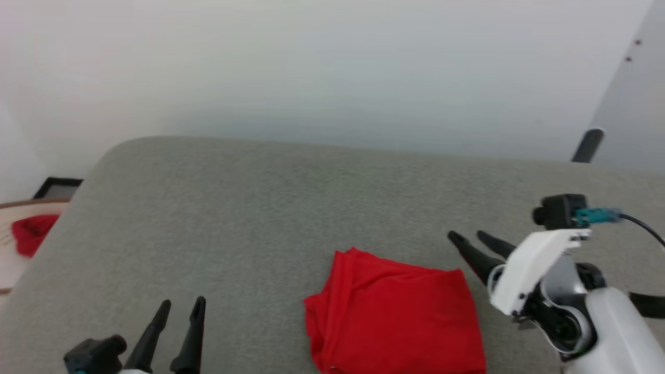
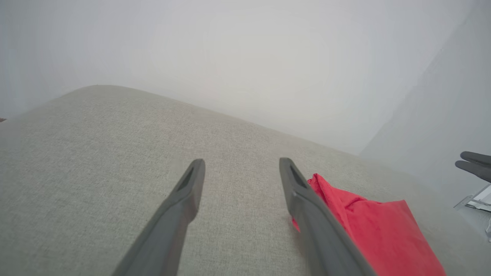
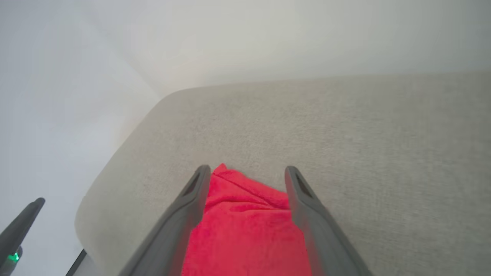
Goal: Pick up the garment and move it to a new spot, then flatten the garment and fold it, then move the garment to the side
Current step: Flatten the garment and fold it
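grey upholstered cushion [image 1: 234, 208] | folded red garment [image 1: 395, 311] lies right of centre | your left gripper [image 1: 183, 302] spread, empty, off to its left | your right gripper [image 1: 466, 235] spread, empty, just beside it

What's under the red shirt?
The folded garment lies on the grey cushion, which shows beside it. The patch straight beneath is covered, and so are the shirt's inner layers.

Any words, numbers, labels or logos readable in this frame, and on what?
None can be read. The garment lies folded and shows plain red cloth, with no number or lettering on the faces in view. The grey cushion, the left pincer and the right pincer show no markings.
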{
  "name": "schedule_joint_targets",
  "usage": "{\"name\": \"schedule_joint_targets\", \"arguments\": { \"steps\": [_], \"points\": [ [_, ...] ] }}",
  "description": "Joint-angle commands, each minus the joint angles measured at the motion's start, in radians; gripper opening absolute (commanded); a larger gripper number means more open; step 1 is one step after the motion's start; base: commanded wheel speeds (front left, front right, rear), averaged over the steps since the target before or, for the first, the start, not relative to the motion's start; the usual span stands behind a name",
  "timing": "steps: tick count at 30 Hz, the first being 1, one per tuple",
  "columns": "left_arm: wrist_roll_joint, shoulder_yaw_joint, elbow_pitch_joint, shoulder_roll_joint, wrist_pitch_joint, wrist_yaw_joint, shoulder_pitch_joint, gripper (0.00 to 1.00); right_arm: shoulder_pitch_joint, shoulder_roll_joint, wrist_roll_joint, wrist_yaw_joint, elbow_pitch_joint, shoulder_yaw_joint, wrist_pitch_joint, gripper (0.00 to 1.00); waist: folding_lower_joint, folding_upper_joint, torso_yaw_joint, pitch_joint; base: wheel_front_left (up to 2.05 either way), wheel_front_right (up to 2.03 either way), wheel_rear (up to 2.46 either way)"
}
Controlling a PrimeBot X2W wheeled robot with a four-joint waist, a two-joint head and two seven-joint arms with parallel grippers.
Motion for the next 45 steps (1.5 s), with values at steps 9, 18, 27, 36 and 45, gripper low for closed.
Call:
{"name": "schedule_joint_targets", "arguments": {
  "steps": [9, 18, 27, 36, 45],
  "points": [
    [0.037, 0.045, -0.022, -0.001, -0.002, 0.008, 0.041, 1.0, 0.14, -0.109, -0.001, 0.0, -0.146, -0.044, -0.154, 1.0, 0.0, 0.0, -0.121, -0.016, 0.0, 0.0, 0.0],
    [0.079, 0.114, -0.039, -0.019, -0.003, -0.007, 0.081, 1.0, 0.266, -0.173, -0.014, 0.0, -0.205, -0.066, -0.298, 1.0, 0.0, 0.0, -0.164, -0.031, 0.0, 0.0, 0.0],
    [0.141, 0.23, -0.045, -0.055, -0.003, -0.04, 0.134, 1.0, 0.376, -0.17, -0.031, 0.0, -0.231, -0.14, -0.378, 1.0, 0.0, 0.0, -0.163, -0.045, 0.0, 0.0, 0.0],
    [0.173, 0.295, -0.039, -0.082, -0.003, -0.068, 0.156, 1.0, 0.436, -0.143, -0.053, 0.0, -0.256, -0.201, -0.391, 1.0, 0.0, 0.0, -0.147, -0.051, 0.0, 0.0, 0.0],
    [0.195, 0.331, -0.037, -0.103, -0.003, -0.086, 0.167, 1.0, 0.448, -0.161, -0.126, 0.0, -0.283, -0.215, -0.449, 1.0, 0.0, 0.0, -0.148, -0.052, 0.0, 0.0, 0.0]
  ]
}}
